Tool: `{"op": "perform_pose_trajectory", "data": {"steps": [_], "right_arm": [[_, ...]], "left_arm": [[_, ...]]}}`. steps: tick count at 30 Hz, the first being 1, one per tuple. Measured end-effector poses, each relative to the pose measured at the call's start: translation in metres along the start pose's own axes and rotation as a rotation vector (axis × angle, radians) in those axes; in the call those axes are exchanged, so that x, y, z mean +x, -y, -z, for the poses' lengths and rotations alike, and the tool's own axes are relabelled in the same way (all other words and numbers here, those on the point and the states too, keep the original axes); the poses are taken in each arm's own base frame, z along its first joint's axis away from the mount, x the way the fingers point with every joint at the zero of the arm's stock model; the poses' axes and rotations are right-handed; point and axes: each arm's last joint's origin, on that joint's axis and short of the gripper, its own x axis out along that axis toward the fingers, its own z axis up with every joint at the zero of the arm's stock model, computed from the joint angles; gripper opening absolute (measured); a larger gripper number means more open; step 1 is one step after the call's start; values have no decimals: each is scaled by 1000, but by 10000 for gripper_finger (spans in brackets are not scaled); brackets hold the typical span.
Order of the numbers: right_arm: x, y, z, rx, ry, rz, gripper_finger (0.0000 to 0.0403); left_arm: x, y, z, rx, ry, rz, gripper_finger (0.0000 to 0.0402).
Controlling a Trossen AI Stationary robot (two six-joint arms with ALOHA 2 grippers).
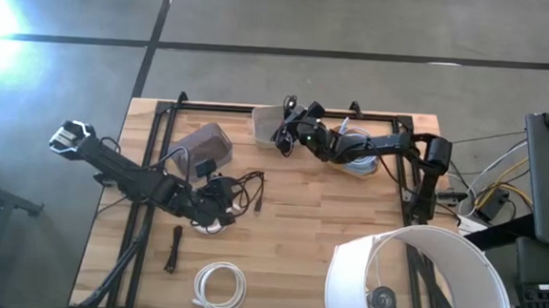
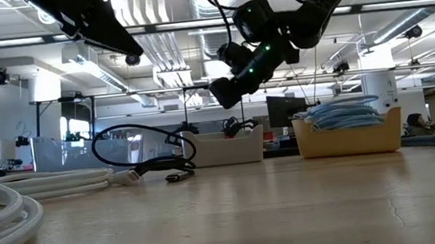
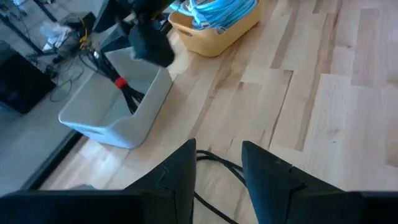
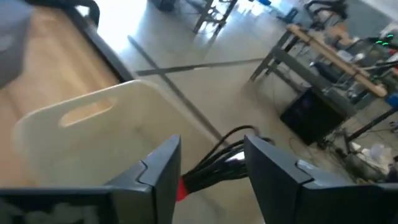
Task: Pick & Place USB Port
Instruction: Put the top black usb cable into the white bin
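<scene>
A bundle of black cable with a red band (image 4: 214,163) lies between my right gripper's (image 4: 211,146) fingers. That gripper (image 1: 283,135) hovers over the white bin (image 1: 267,125) at the table's far edge. In the left wrist view the bundle (image 3: 127,93) reaches down into the bin (image 3: 118,109). My left gripper (image 1: 216,211) is part open, well above a tangle of black cables (image 1: 243,192) lying on the table's middle. One cable (image 3: 214,163) passes under its fingers (image 3: 219,152). My right gripper is opening to let go of the black cable bundle between its two fingers, just beside the red band (image 4: 181,185). It comes from above, slanting toward the table's left. The bundle extends below the fingers, and its lower end (image 3: 132,104) reaches down inside the white bin.
A tan bin of blue cables (image 1: 355,157) stands right of the white bin. A grey bin stands near my left arm. A white coiled cable (image 1: 219,286) and a small black piece (image 1: 173,248) lie near the front edge. A white lampshade (image 1: 419,282) covers the near right corner.
</scene>
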Motion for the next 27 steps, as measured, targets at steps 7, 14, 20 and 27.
{"op": "perform_pose_trajectory", "data": {"steps": [7, 14, 20, 27], "right_arm": [[-55, -16, -21, -44, -58, -207, 188], [-134, -10, -38, -53, -156, -341, 177], [-174, 1, -44, 46, -177, -394, 175], [-186, 4, -37, 41, -173, -415, 171]], "left_arm": [[20, 5, 23, 19, -63, -43, 133], [64, -11, 21, -111, -156, -67, 133], [96, -32, 17, -215, -275, 17, 133], [112, -32, 27, -243, -347, 28, 133]]}}
